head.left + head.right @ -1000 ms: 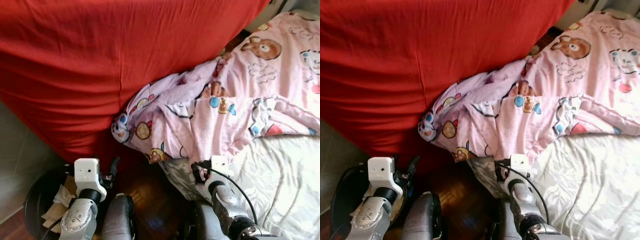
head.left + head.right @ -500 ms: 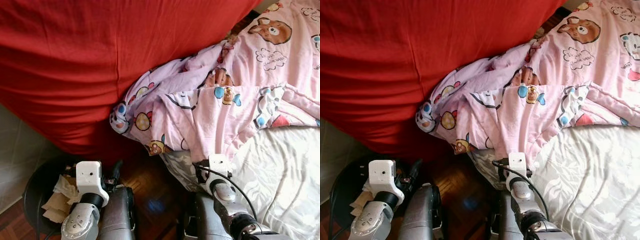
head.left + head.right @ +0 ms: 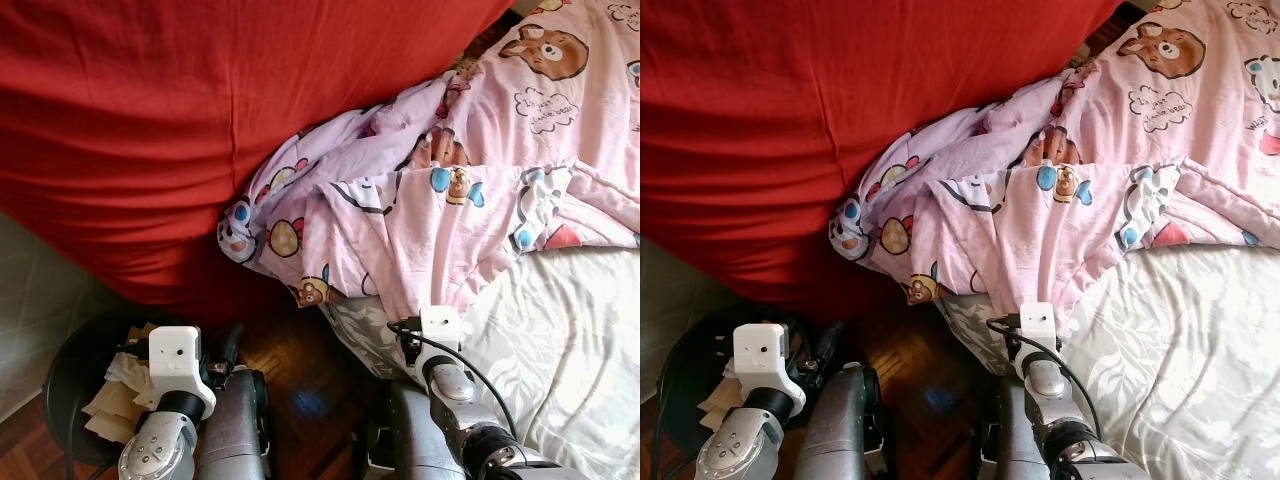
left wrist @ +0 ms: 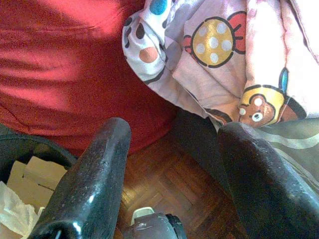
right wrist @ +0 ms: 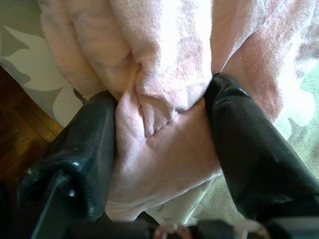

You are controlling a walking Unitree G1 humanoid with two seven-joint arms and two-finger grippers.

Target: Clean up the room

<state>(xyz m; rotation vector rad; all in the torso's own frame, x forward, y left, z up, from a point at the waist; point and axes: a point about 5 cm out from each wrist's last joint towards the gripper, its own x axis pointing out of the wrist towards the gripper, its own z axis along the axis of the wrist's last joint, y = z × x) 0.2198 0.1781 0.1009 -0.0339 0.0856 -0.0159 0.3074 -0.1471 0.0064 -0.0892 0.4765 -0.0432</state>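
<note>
A pink blanket (image 3: 450, 200) printed with bears and balloons lies crumpled across the bed, its lower edge hanging over the bed's near corner. My right gripper (image 5: 162, 99) sits at that edge, open around a bunched fold of the pink blanket (image 5: 164, 74), with a black finger (image 5: 89, 144) on either side of the fold. In the left eye view this right gripper (image 3: 425, 318) is in plain view at the blanket's hem. My left gripper (image 4: 174, 129) is open and holds nothing, hovering low over the wood floor beside the bin, left of the bed corner.
A large red cloth (image 3: 200, 120) covers the upper left. A black round bin (image 3: 65, 365) with crumpled paper (image 3: 115, 385) stands at my lower left. The bed's grey-white leaf-patterned sheet (image 3: 570, 340) lies at the right. Dark parquet floor (image 3: 300, 370) shows between them.
The view has tilted down and shifted, so the bin shows more fully. My right gripper stays at the blanket's edge and the left stays open beside the bin.
</note>
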